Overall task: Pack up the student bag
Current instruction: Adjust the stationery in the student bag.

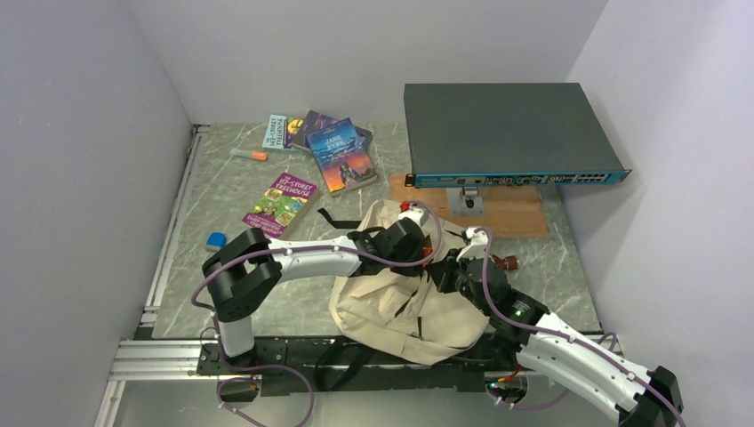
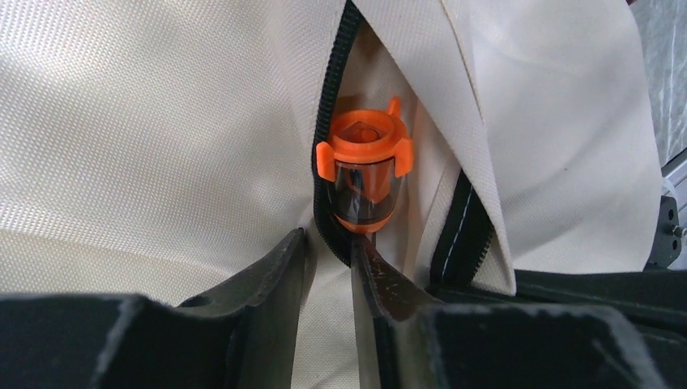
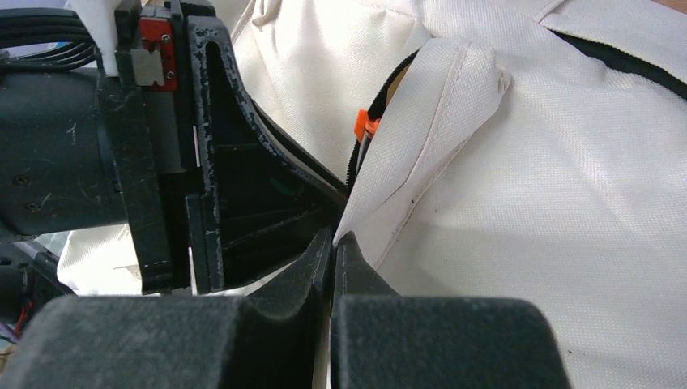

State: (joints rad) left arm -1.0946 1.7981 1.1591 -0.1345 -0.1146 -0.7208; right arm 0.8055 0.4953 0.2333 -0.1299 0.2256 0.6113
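Note:
The student bag, cream fabric with dark zippers, lies between the two arms near the front of the table. A short clear container with an orange top stands in the bag's open zipper slot, also seen from the right wrist. My left gripper sits just below the container, its jaws a little apart with only bag fabric behind the gap. My right gripper is shut on the edge of the bag's fabric flap, holding the opening apart. In the top view both grippers meet over the bag's upper right part.
Several paperback books lie at the back left, one more nearer the left arm. An orange-tipped pen and a blue cap lie at the left. A dark network switch stands on a wooden board at the back right.

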